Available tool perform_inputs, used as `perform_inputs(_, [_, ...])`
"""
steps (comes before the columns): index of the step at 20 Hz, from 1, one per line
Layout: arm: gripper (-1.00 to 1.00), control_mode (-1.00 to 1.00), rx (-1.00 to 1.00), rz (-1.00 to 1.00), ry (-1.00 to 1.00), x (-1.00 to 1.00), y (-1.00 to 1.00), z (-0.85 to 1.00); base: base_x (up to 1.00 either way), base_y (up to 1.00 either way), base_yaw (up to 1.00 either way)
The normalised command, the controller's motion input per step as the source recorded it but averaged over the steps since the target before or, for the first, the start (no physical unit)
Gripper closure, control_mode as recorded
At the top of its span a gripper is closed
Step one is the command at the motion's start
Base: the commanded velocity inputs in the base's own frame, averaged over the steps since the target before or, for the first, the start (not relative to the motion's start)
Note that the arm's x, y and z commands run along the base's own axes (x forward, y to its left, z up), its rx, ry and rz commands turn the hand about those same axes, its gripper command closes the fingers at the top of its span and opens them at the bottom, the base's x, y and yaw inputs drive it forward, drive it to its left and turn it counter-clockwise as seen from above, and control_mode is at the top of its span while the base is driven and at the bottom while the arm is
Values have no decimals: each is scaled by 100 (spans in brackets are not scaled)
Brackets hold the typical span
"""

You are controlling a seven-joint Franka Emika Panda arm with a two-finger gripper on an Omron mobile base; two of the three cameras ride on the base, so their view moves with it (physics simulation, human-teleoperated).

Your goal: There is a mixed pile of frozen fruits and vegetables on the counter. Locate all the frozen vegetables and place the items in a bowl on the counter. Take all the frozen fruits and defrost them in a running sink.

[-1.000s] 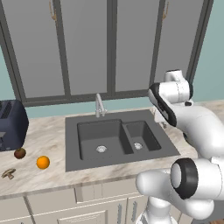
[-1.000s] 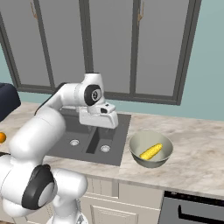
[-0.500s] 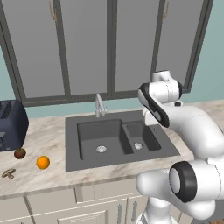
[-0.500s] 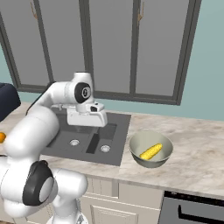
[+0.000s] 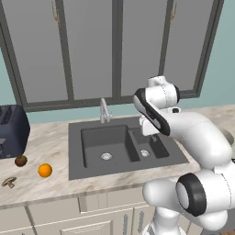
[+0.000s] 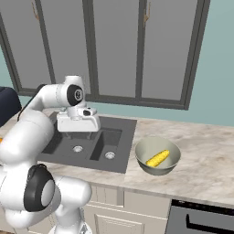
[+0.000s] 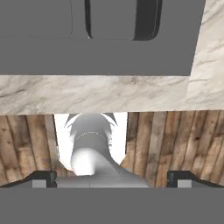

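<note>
One corn cob point(image 6: 157, 158) in bowl point(image 6: 142, 156); gripper point(image 7: 112, 178) spread wide, empty

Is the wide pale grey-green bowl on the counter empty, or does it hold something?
Not empty: the pale grey-green bowl holds one yellow corn cob, lying inside it.

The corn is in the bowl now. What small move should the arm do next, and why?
Probably swing the open claw further left, toward the small tan mushroom at the counter's front edge. The yellow corn cob already lies in the pale grey-green bowl, while the mushroom, the other vegetable, still sits on the beige marbled counter beside the bright orange ball.
</note>
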Motion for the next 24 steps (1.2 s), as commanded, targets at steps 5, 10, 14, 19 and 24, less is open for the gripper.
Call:
perform_inputs(5, [-100,-100,0,10,8,-16,43,0,0,0,0])
perform_inputs(10, [-100,-100,0,10,8,-16,45,0,0,0,0])
perform_inputs(14, [-100,-100,0,11,7,-16,43,-2,0,0,0])
perform_inputs(19, [-100,-100,0,12,1,-5,41,-8,0,0,0])
perform_inputs(24, [-100,-100,0,8,-5,0,36,-10,0,0,0])
